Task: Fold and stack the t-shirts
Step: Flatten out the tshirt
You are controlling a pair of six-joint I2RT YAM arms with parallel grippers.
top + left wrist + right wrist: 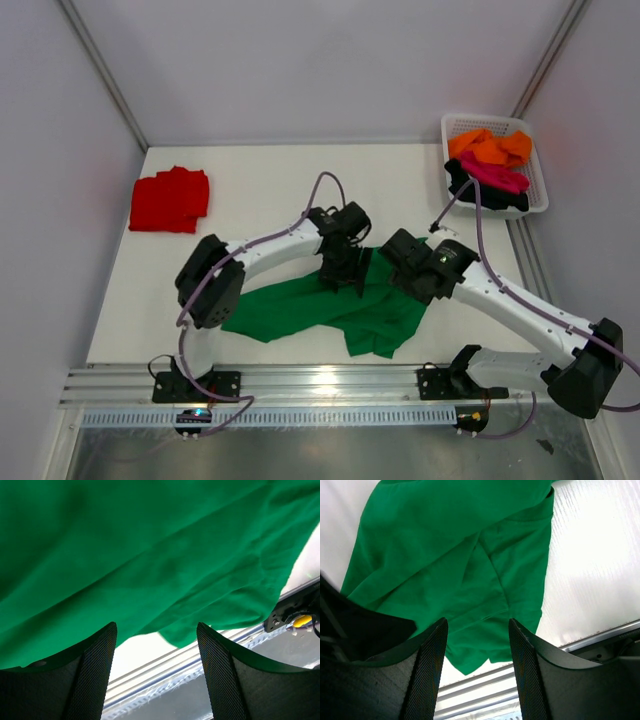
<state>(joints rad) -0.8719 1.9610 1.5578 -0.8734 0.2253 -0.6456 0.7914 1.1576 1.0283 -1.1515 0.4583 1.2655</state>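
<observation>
Five t-shirts are showing in all. Three are lying inside the white basket (538,178): one orange t-shirt (490,148), one magenta t-shirt (495,177) and one black t-shirt (490,198). That pile is crumpled, so I am perhaps not separating its pieces correctly. Two more are lying outside the basket: one green t-shirt (330,310) to the near left of it, and one red t-shirt (170,200) far to its left. One basket is standing there. Two arms are reaching out, the left arm (265,250) and the right arm (520,305), both nearer than the basket.
</observation>
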